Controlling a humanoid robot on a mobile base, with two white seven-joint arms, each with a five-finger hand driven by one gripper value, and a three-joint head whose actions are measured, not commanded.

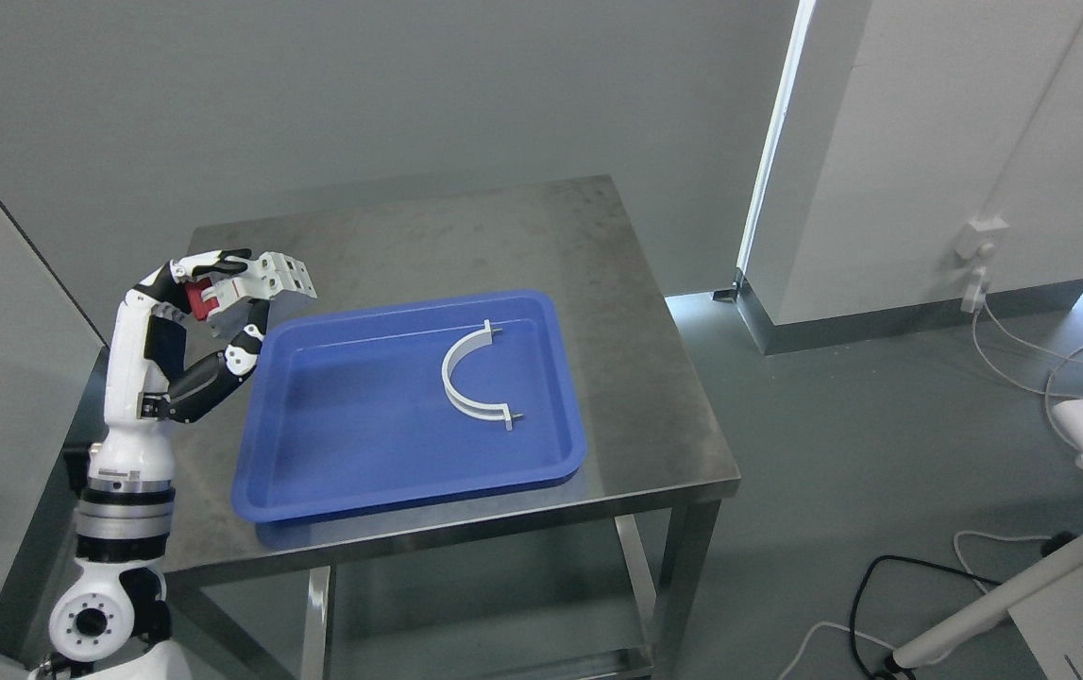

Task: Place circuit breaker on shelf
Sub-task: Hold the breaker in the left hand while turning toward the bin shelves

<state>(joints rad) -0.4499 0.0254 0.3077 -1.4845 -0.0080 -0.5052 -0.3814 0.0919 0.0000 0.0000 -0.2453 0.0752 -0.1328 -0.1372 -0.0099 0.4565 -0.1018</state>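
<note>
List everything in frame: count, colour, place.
circuit breaker: 1, white with red part, held above the table's left side
tray: 1, blue, on the table
curved bracket: 1, white, in the tray, right of middle
table: 1, steel, centre
cables: several, white and black, on the floor at right
wall socket: 1, white, right wall
left hand: 1, white and black, shut on the circuit breaker
</note>
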